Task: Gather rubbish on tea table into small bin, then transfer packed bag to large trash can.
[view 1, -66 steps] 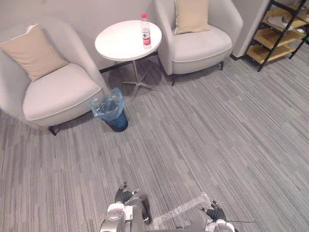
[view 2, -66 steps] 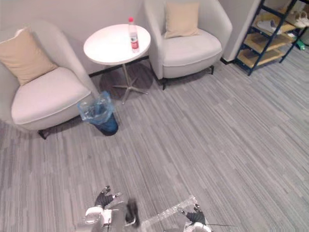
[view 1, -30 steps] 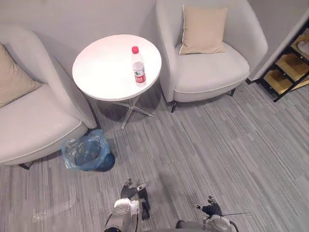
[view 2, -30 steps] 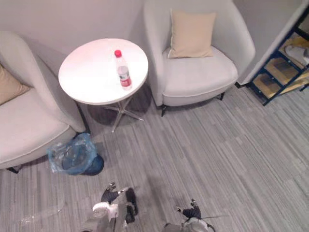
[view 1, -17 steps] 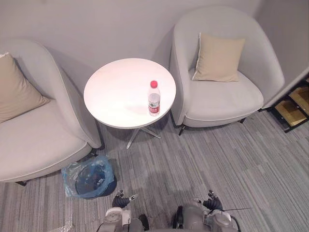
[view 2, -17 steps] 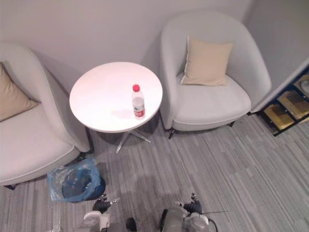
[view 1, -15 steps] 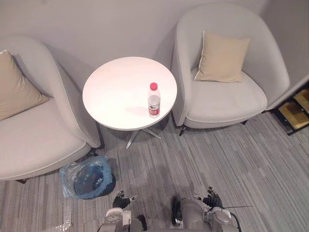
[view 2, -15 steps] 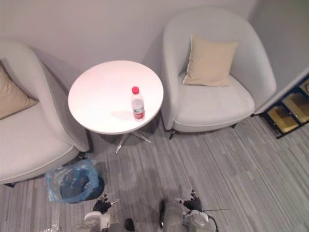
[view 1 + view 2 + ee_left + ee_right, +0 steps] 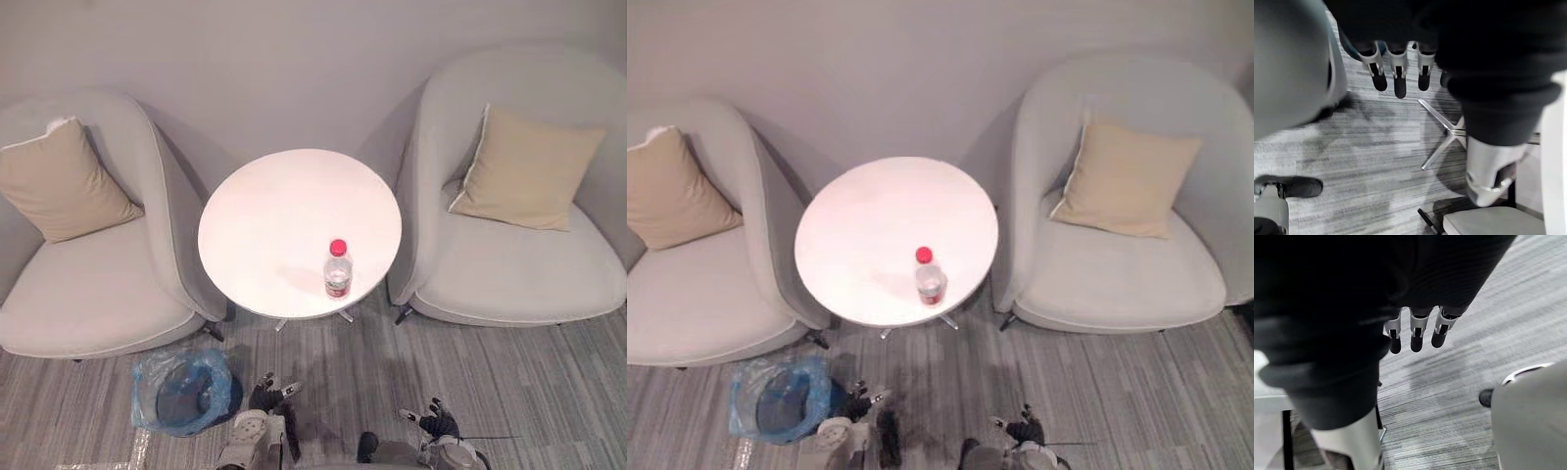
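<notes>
Clear plastic water bottle with a red cap and red label (image 9: 337,269): upright on the round white tea table (image 9: 257,220), near its front edge. It is ahead of both hands and between them, well apart from either. It is the only rubbish I can make out on the tabletop.

Small dark bin lined with a blue plastic bag (image 9: 182,392): on the grey striped floor (image 9: 549,382), just beside the left hand (image 9: 265,397), on its outer side.

Change: over the last two seconds the whole view has shifted. The table and the two pale upholstered armchairs (image 9: 93,284) now sit square in front and closer. The bottle and bin have kept their places relative to each other, so it is the robot that has walked up.

Reading: the approach looks about finished and gathering has not begun. The bottle will need a reach forward and upward.

Hands: the left hand and the right hand (image 9: 434,421) both hang low. The left fingers (image 9: 1399,78) and the right fingers (image 9: 1417,335) are straight, loosely spread and pointing at the floor. Neither hand holds anything.
</notes>
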You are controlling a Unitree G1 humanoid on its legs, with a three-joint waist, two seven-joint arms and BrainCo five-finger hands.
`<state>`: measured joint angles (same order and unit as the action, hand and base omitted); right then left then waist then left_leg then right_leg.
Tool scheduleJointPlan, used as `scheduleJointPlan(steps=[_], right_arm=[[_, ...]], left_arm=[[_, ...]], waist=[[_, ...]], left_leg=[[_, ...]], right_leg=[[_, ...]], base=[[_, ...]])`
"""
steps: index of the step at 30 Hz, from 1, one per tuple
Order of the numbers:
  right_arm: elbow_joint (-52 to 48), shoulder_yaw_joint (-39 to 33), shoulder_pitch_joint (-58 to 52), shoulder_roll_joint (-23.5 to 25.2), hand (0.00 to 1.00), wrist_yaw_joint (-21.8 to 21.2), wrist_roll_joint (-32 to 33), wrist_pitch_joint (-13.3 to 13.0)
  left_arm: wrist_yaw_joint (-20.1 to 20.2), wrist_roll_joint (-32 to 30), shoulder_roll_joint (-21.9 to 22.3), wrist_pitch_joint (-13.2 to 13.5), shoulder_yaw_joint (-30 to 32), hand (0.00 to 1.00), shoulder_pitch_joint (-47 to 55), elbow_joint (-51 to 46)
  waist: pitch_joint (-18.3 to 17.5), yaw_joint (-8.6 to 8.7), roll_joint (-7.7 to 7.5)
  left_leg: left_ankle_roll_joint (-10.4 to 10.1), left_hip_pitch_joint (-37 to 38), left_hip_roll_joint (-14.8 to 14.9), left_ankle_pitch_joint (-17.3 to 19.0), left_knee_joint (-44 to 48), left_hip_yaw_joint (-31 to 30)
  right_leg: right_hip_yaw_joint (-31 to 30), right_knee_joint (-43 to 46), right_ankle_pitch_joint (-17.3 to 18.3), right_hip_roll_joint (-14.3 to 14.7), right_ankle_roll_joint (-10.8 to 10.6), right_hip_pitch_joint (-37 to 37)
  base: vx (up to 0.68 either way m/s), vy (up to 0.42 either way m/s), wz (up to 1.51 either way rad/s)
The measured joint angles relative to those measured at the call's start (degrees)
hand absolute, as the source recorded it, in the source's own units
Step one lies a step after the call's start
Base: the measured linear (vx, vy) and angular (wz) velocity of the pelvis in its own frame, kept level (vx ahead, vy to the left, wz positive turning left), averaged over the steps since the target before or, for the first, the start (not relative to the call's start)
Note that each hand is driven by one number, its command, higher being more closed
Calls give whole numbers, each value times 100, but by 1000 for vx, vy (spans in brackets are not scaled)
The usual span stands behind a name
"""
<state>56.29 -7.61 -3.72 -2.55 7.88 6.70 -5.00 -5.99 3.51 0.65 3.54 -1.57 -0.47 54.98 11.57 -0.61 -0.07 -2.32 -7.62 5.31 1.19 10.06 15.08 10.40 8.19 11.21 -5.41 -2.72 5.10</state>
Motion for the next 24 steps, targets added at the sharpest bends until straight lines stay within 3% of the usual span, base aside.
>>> scheduleJointPlan(steps=[1, 2, 5, 7, 8, 10, 12, 13, 14, 16, 18, 20, 24], right_arm=[[22, -7, -9, 55, 0, 0, -6, -1], [71, 1, 17, 59, 0, -10, -21, -3], [89, 7, 51, 31, 0, -23, -229, 10], [74, 3, 63, 26, 0, -32, -230, 7], [71, 7, 67, 15, 0, -42, -243, -7], [68, 48, 109, 15, 0, -45, -409, -11], [55, 124, 132, -31, 0, -48, -455, -11], [7, 148, 131, -38, 0, -45, -463, -15], [91, 267, 115, -107, 0, -12, -682, -11], [107, 338, 129, -211, 0, -6, -681, -6], [128, 402, 122, -193, 0, 5, -693, -4], [110, 561, 131, -190, 0, 87, -950, -13], [-22, 808, 174, -138, 0, 139, -1120, -9]], left_arm=[[1, 0, -93, -2, -41, 0, -12, 30], [1, 0, -123, -2, -75, 0, -25, 31], [2, 0, -202, -6, -172, 0, -5, 91], [-1, 0, -220, -6, -175, 0, 66, 92], [-2, -1, -260, -7, -183, 0, 92, 112], [-18, 2, -380, -7, -263, 0, 105, 190], [-32, 1, -429, -6, -282, 0, 111, 199], [-35, 0, -439, -3, -283, 0, 132, 210], [-42, -9, -330, 4, -271, 0, 163, 310], [-42, -15, -226, -1, -270, 0, 174, 378], [-32, -117, -179, 1, -281, 0, 154, 442], [-39, -236, -184, 1, -280, 0, 114, 465], [-42, -240, -212, -2, -307, 0, 108, 421]], waist=[[-53, 8, -141], [-51, 4, -173], [-41, -11, -152], [-64, -2, -127], [-75, 31, -113], [-92, 78, -77], [-77, 70, -43], [-73, 74, -1], [-321, 30, 97], [-371, 35, 226], [-352, 64, 174], [-383, 54, 115], [-366, 23, 33]], left_leg=[[66, 12, -134, 137, 2, 29], [109, 55, -205, 195, -3, 36], [206, 498, -407, 367, -258, 119], [254, 781, -505, 433, -442, 138], [300, 930, -542, 479, -538, 66], [311, 1026, -522, 515, -596, -110], [305, 1088, -428, 519, -594, -308], [291, 1177, -339, 522, -564, -472], [32, 1258, -272, 678, -520, -603], [-2, 1284, -197, 698, -523, -604], [-55, 1470, -110, 666, -545, -643], [-102, 1387, -97, 630, -568, -778], [-88, 1367, -211, 620, -503, -797]], right_leg=[[-6, 60, 85, -154, -126, -1], [-17, 138, 99, -222, -148, 4], [-214, 926, 144, -445, -224, -115], [-327, 1902, 123, -586, -273, -446], [-334, 2513, 194, -662, -283, -741], [-300, 2642, 579, -576, -216, -968], [-307, 2497, 752, -400, -179, -1176], [-374, 1880, 657, -237, -140, -1213], [-448, 981, -66, -116, -40, -1092], [-490, 922, -79, 4, -20, -1069], [-435, 517, -160, 100, 55, -650], [-310, -84, -467, 135, 24, -440], [-277, -471, -710, 64, -48, -200]], base=[[261, 164, 18], [247, 173, 14], [206, 189, -8], [195, 164, -4], [209, 120, 24], [238, 35, 47], [234, -78, 59], [446, -271, 72], [430, -283, 43], [266, -195, -8], [149, -93, 0], [56, 10, 27], [-20, 47, 9]])
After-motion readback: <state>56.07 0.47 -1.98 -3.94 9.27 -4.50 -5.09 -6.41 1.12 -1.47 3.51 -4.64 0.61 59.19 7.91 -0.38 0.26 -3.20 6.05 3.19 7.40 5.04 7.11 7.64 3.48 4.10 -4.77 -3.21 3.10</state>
